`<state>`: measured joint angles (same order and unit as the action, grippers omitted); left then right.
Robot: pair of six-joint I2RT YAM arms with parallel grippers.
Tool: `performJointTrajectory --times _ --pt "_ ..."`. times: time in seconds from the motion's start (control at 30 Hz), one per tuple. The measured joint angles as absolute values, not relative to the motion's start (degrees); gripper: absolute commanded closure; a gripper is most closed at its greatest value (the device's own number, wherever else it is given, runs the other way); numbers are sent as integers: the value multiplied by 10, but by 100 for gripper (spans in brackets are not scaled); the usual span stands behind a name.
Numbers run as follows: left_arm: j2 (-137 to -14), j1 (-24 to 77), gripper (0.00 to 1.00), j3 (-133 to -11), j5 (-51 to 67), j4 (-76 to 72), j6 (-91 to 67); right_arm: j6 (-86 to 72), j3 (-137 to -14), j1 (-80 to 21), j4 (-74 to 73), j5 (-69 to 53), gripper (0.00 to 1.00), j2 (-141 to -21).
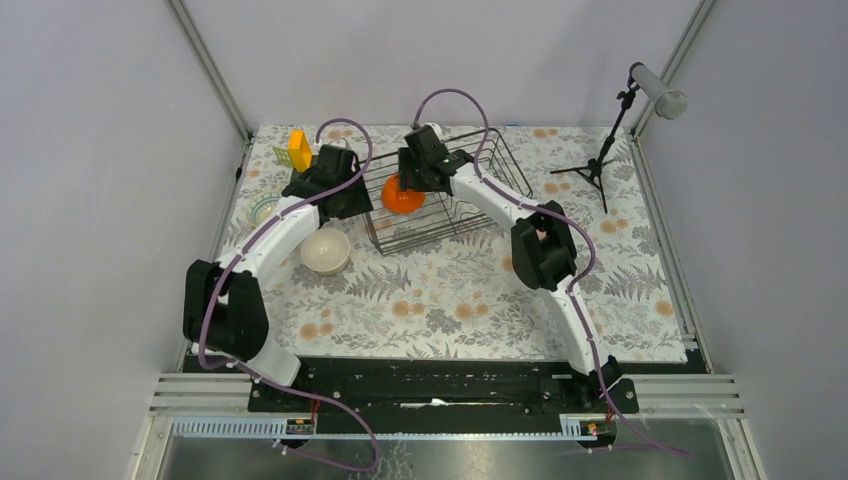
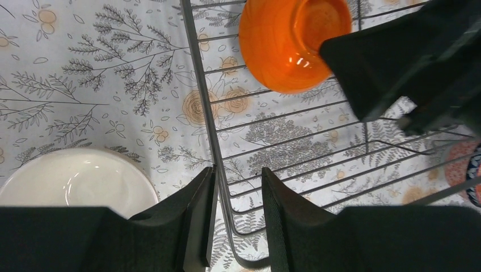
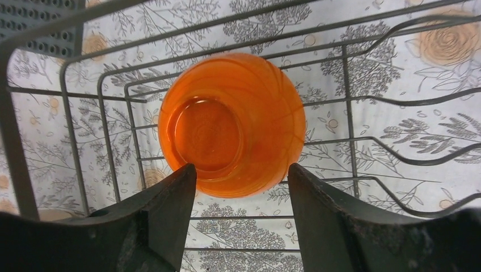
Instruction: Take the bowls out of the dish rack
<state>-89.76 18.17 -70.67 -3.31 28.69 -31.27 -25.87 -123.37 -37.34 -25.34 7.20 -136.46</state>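
Inspecting overhead view: locates orange bowl point(image 1: 402, 196) inside dish rack point(image 1: 510, 165), toward rack's left end, upper centre of frame. Lies upside down beside wavy wire dividers. Can tell from wrist views that foot, not hollow, faces the camera.

Places right gripper point(image 3: 241, 178) directly over that bowl, jaws spread wide, holding nothing. Shows, in right wrist frame, bowl filling the centre, one fingertip at either side of its lower edge, with gap narrower than bowl's width. No contact confirmed.

Places left gripper point(image 2: 235, 218) at rack's left rim, jaws narrow, astride the rim wire. Wire close against one finger, daylight beside the other, so not judged clamped. Holds no bowl.

Records cream-white bowl point(image 1: 325, 250) out on floral tablecloth point(image 1: 450, 290), lower left of rack, just beside left arm. Records small patterned bowl point(image 1: 265, 208) at far left, partly hidden by that arm. Records orange block point(image 1: 298, 150) at upper left, apart from rack.

Judging right arm the nearer and aligned, with orange bowl straight ahead of its fingers. Round body, hence no long axis; downturned rim the deciding feature. Calls for short advance, closing across a wall of the bowl, then lifting clear of dividers. Risks: glazed surface slipping between fingers, or rim snagging wire on the way up.
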Motion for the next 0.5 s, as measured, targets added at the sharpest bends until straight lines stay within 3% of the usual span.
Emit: performJointTrajectory --times 0.23,0.5 --pt "-861 183 59 -704 -54 286 -309 -250 -1225 -388 -255 80 32 -1371" --pt "-859 183 58 -703 -63 286 -307 -248 -1130 -401 -266 73 30 -1335"
